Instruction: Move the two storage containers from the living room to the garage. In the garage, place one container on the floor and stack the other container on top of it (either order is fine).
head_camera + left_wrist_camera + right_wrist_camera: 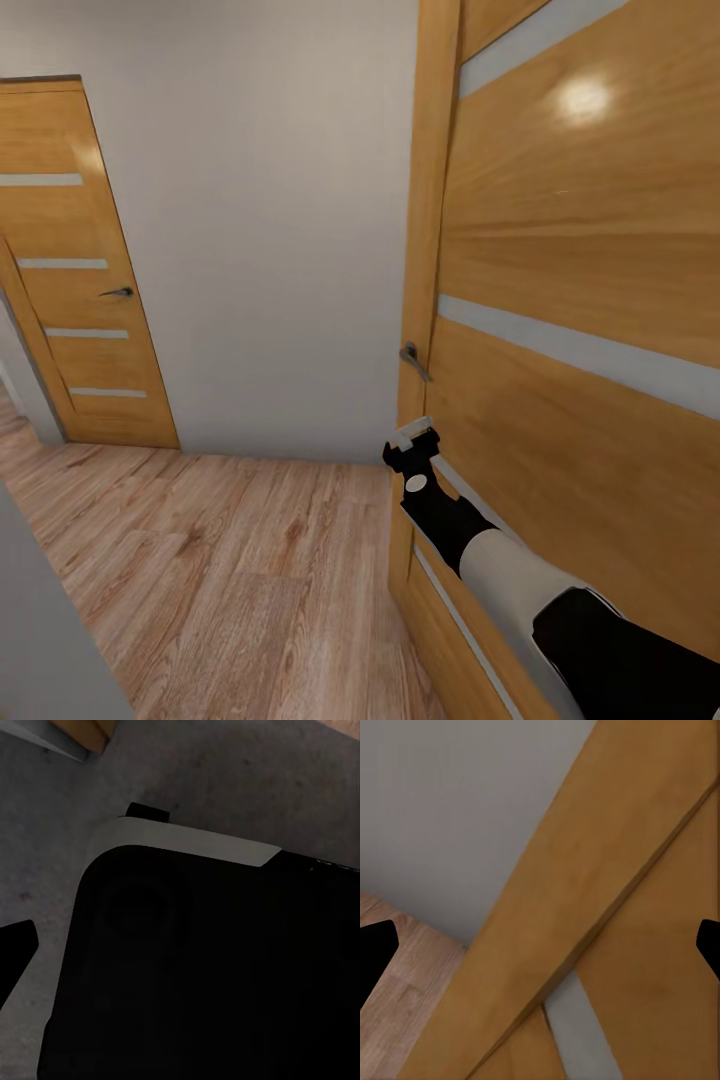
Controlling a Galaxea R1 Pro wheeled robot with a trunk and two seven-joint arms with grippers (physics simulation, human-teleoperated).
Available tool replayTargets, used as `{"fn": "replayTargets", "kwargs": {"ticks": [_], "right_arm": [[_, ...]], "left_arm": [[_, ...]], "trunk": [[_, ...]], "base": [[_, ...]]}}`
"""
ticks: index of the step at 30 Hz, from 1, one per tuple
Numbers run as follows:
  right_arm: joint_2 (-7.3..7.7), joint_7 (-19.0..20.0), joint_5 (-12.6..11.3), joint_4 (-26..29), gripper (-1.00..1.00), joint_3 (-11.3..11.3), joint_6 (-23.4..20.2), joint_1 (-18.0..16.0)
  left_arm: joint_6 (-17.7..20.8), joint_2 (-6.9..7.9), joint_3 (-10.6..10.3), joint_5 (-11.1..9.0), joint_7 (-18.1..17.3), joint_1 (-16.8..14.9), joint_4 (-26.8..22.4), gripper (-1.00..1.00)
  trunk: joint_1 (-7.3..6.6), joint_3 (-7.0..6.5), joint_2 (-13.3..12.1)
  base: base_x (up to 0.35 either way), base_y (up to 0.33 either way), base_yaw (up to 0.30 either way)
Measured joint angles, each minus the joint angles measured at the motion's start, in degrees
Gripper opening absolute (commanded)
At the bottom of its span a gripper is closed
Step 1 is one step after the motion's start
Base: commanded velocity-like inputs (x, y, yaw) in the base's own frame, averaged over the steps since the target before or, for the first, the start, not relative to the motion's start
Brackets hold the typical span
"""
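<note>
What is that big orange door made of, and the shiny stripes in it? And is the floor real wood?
The big door looks like smooth, varnished orange wood: faint grain lines and a bright glare spot. Its pale stripes seem frosted glass, though they could be painted panels. Its handle looks like grey metal. The floor looks like light wood planks, with knots and seams, possibly laminate. The right pincer hovers near the door.
</note>
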State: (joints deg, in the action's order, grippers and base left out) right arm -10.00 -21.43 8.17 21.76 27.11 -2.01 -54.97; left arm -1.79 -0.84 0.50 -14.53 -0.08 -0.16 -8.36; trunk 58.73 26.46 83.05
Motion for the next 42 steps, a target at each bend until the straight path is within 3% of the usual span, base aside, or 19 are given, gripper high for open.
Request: {"fn": "replayTargets", "kwargs": {"ticks": [29, 42], "right_arm": [[0.00, -1.47, 0.18, 0.00, 1.00, -0.07, 0.10, 0.00], [0.00, -1.71, 0.20, 0.03, 1.00, 0.14, 0.20, 0.02]], "left_arm": [[0.09, -0.18, 0.02, -0.09, 0.00, 0.00, -0.05, 1.00], [0.07, 0.11, 0.00, -0.10, 0.00, -0.01, 0.01, 1.00]], "trunk": [[0.00, 0.00, 0.00], [-0.03, 0.00, 0.01]], "base": [[0.000, -0.016, 0.000], [0.245, 0.000, 0.000]]}}
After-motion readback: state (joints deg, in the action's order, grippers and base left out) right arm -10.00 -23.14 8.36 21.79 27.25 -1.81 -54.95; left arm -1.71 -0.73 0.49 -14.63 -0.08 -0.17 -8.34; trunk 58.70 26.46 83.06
